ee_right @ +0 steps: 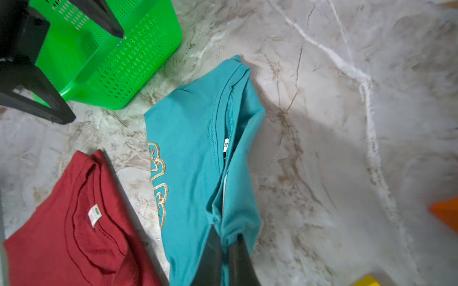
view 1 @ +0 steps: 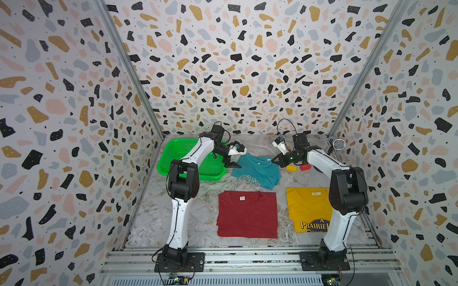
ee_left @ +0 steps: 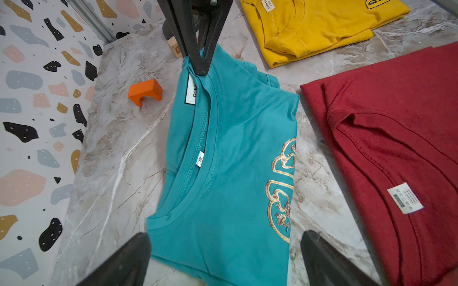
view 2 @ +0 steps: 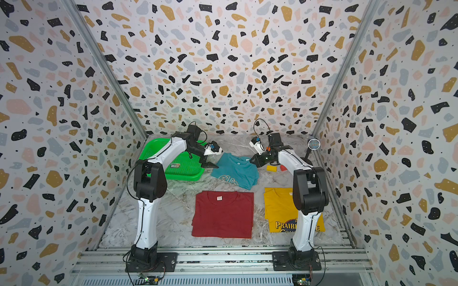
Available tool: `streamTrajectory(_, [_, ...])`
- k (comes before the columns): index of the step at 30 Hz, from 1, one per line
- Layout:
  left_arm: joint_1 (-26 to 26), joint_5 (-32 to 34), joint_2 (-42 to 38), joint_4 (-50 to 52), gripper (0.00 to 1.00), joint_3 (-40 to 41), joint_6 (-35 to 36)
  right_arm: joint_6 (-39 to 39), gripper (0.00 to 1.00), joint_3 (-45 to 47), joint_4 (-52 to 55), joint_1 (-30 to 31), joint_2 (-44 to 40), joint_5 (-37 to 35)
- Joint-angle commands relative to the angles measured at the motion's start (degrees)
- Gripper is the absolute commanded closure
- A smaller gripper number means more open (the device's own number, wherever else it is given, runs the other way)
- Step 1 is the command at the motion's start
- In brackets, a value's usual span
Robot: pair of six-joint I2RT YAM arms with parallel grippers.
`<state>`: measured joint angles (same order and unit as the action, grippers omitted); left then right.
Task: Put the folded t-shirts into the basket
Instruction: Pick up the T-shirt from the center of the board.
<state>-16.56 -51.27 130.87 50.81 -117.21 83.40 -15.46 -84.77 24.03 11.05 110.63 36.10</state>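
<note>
You are on the first of three: the teal shirt (view 1: 257, 170) lies toward the far edge of the surface, about midway along it. It is just right of the basket (view 1: 195, 177), which sits in the far left corner with no shirt showing in it. The red shirt (view 1: 247, 214) and yellow shirt (view 1: 307, 208) lie flat along the near edge, red in the middle and yellow toward the right, neither one gripped.

Your right gripper (ee_right: 226, 241) is clamped on the teal shirt's far right corner, by the collar. The right wrist view shows cloth bunched between the closed fingers, and that corner looks raised off the surface. Your left gripper (view 1: 233, 165) stands wide and holds nothing, over the shirt's far left corner beside the basket's right rim. In the left wrist view its fingers (ee_left: 124, 260) sit either side of the cloth.

I judge this to be a two-handed pick-up, half made. Next you need to lower the left gripper until its fingers straddle all the folded layers at that corner, then close. After that, lift both corners level and together, high enough for the hanging end to clear the rim, and carry the shirt left over the basket. The fold may slip open if one side leads. Mind the blocks (view 1: 291, 168) just beside the right arm.
</note>
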Motion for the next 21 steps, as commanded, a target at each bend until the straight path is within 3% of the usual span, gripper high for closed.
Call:
streamTrajectory(1, [-0.18, -1.89, 0.47, -0.39, 0.03, -1.38, -0.06, -7.51, 1.00, 0.83, 1.10, 0.18, -3.70, -1.99])
streamTrajectory(9, [-0.52, -4.43, 2.55, -6.43, 0.03, -2.35, -8.56, -21.33, 1.00, 4.16, -0.81, 0.90, -8.82, -4.15])
streamTrajectory(17, [-1.52, -6.83, 5.67, -9.93, 0.03, -3.56, -8.80, -28.76, 1.00, 6.73, -2.61, 1.05, -12.78, -3.90])
streamTrajectory(21, [-2.45, -4.54, 7.99, -13.08, 0.01, -5.35, -7.22, -36.09, 1.00, 10.39, -3.76, 1.44, -14.91, -0.97])
